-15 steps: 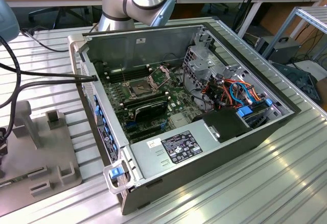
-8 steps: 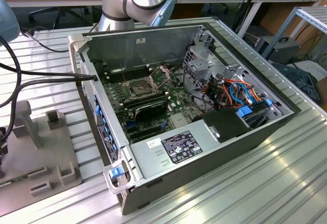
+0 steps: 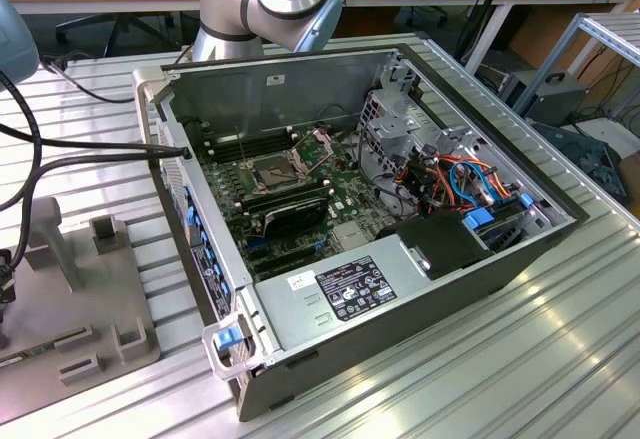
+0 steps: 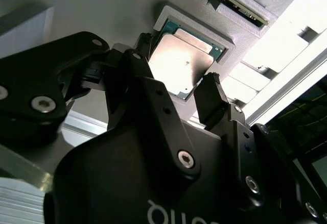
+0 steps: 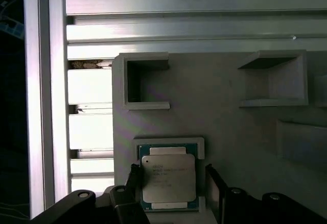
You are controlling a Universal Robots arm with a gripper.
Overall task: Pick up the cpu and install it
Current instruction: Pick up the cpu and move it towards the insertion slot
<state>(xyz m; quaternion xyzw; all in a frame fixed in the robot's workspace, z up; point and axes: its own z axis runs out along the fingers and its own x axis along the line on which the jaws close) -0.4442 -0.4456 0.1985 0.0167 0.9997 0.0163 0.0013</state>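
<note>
The cpu [image 5: 168, 179] is a square chip with a silver lid and green edges, lying flat in a shallow recess of a grey holder plate [image 5: 219, 122]. In the second wrist view the cpu [image 4: 180, 63] shows between the two black fingers. My gripper [image 5: 173, 183] is open and straddles the chip, one finger on each side, close to its edges. The gripper [image 4: 176, 73] has its fingertips down at the level of the recess. In the exterior view, the open socket [image 3: 272, 171] sits on the motherboard inside the computer case [image 3: 350, 289].
The grey holder plate [image 3: 90, 289] lies on the ribbed metal table at the exterior view's left, with raised blocks and pockets. Black cables [image 3: 60, 154] run toward the case. Drive cages and wiring bundles [image 3: 450, 179] fill the case's right side.
</note>
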